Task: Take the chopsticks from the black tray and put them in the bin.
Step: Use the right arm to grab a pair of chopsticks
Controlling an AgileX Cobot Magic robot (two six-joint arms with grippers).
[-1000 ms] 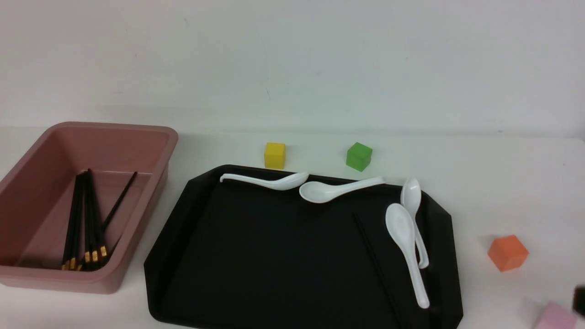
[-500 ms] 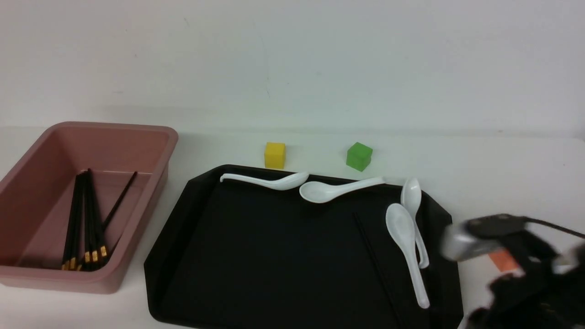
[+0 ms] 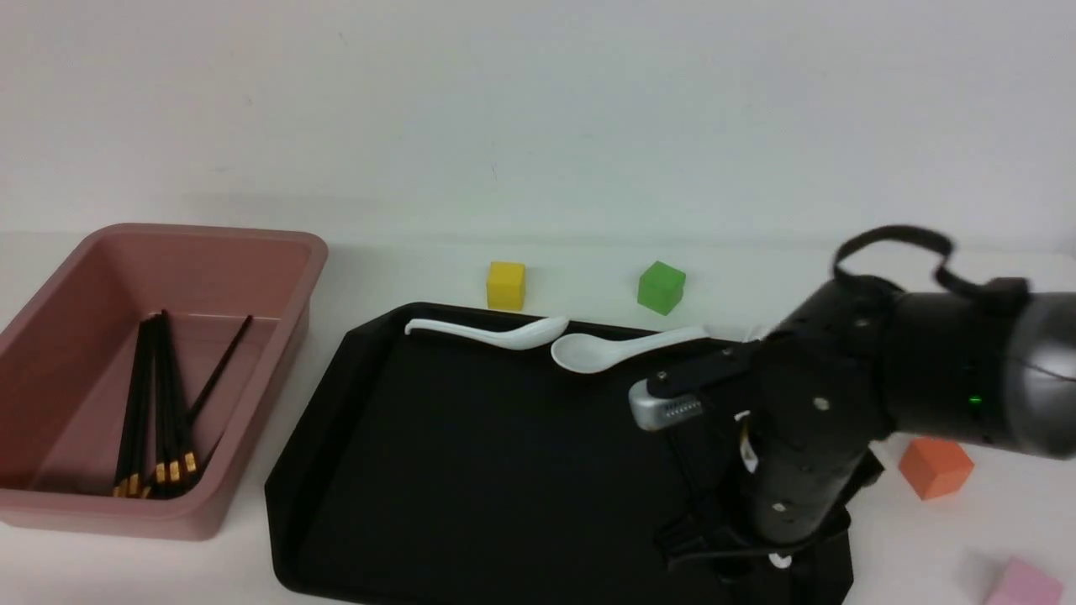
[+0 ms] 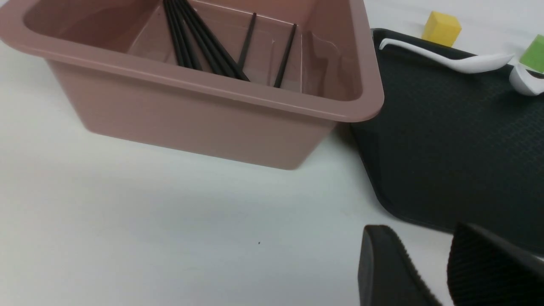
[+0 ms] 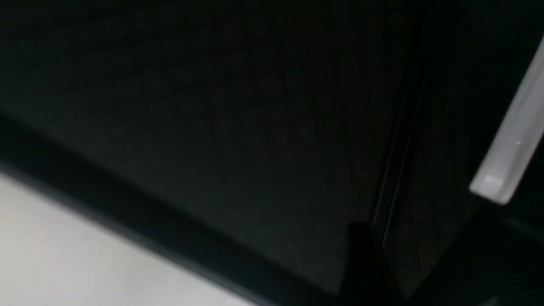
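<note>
Having swung in over black tray (image 3: 504, 470), right fingers (image 5: 361, 263) spread astride chopstick (image 5: 397, 140); left fingers (image 4: 391, 272) parted

you'll find most of the black chopsticks (image 3: 160, 403), gold bands at their near ends, lying bundled in the deep pink bin (image 3: 210, 228), just left of the matte black tray (image 3: 471, 454). one thin chopstick (image 5: 393, 170) lies flat on the tray's floor.

The right arm (image 3: 849, 395) bends low, right hand (image 5: 418, 255) pointing down, fingers spread; left hand (image 4: 437, 272) fingers slightly apart
</note>
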